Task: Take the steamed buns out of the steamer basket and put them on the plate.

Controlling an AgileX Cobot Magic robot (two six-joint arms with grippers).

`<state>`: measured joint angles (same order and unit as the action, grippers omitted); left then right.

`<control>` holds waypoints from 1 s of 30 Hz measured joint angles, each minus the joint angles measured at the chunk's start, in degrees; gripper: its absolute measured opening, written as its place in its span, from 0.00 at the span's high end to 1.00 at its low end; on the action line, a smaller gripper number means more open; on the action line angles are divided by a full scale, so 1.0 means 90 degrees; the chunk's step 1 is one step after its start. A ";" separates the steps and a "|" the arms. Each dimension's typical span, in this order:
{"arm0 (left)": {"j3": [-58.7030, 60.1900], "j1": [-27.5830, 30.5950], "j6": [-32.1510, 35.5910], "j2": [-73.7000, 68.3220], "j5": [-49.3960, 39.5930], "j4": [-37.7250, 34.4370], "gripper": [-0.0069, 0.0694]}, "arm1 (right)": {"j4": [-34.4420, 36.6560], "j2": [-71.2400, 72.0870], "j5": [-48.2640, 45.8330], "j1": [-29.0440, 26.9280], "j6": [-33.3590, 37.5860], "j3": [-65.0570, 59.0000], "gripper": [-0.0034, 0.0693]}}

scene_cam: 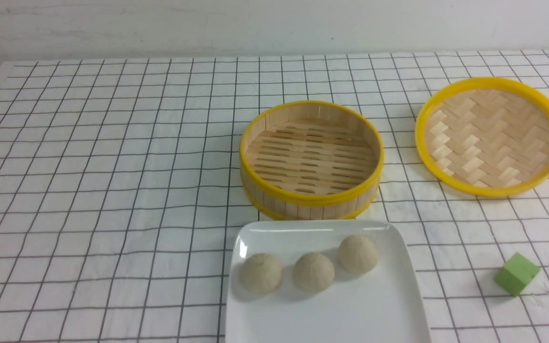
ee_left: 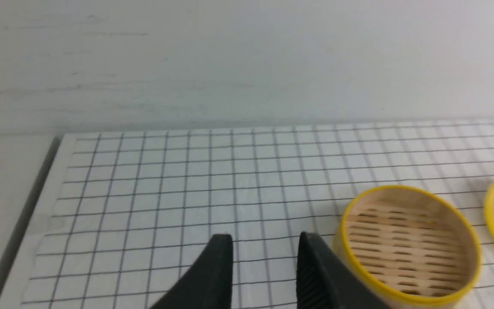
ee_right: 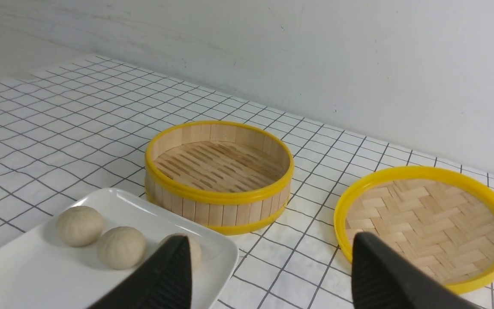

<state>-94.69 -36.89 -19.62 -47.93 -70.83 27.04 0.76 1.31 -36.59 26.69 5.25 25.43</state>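
Three steamed buns (scene_cam: 312, 267) sit in a row on the plate (scene_cam: 389, 305) while the steamer basket (scene_cam: 311, 159) behind it stands empty; by my reading the transfer is done. My right gripper (ee_right: 268, 274) hangs spread wide and holding nothing, the plate and buns well beyond one fingertip and the woven lid (ee_right: 427, 223) well beyond the other. My left gripper (ee_left: 264, 257) is parted too and empty, with the basket far below and beyond the fingers. Were a bun to need nudging, I judge them light, soft and easily dented: take one low across its rounded sides, gently. The glossy plate looks slippery. A green cube (scene_cam: 516, 274) lies apart, untouched.
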 joint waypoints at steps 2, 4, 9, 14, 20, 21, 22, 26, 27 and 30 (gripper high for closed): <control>0.0025 0.0000 0.0266 0.0434 0.0000 -0.0233 0.59 | 0.0000 0.0000 0.0000 0.0000 0.0000 0.0000 0.27; 0.0175 0.0000 0.0393 0.0892 -0.0005 -0.0345 0.59 | 0.0002 0.0000 0.0000 0.0000 0.0000 0.0000 0.27; 0.1112 0.0000 0.0180 0.1834 -0.0007 -0.0369 0.59 | 0.0007 0.0000 -0.0012 0.0000 0.0000 0.0000 0.27; 0.2839 0.0000 0.0097 0.2725 0.0010 -0.0578 0.59 | 0.0007 0.0000 -0.0012 0.0000 0.0000 0.0000 0.27; 0.4852 0.0000 0.0065 0.3681 0.1080 -0.1149 0.59 | 0.0007 0.0000 -0.0012 0.0000 0.0000 0.0000 0.27; 0.5170 0.0000 0.0051 0.3837 0.1292 -0.1270 0.59 | 0.0007 0.0000 -0.0012 0.0000 0.0000 0.0000 0.27; 0.5523 0.0000 0.0022 0.3985 0.1525 -0.1432 0.59 | 0.0007 0.0000 -0.0012 0.0000 0.0000 0.0000 0.27; 0.6482 0.0000 -0.0085 0.4497 0.2085 -0.1912 0.59 | 0.0007 0.0000 -0.0012 0.0000 0.0000 0.0000 0.27; 0.6571 0.0000 -0.0084 0.4539 0.2131 -0.1957 0.59 | 0.0007 0.0000 -0.0012 0.0000 0.0000 0.0000 0.27; 0.7188 0.0000 -0.0088 0.4817 0.2447 -0.2183 0.59 | 0.0007 0.0000 -0.0012 0.0000 0.0000 0.0000 0.27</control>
<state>-30.00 -36.89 -20.41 -4.57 -48.80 7.40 0.83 1.31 -36.70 26.69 5.25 25.43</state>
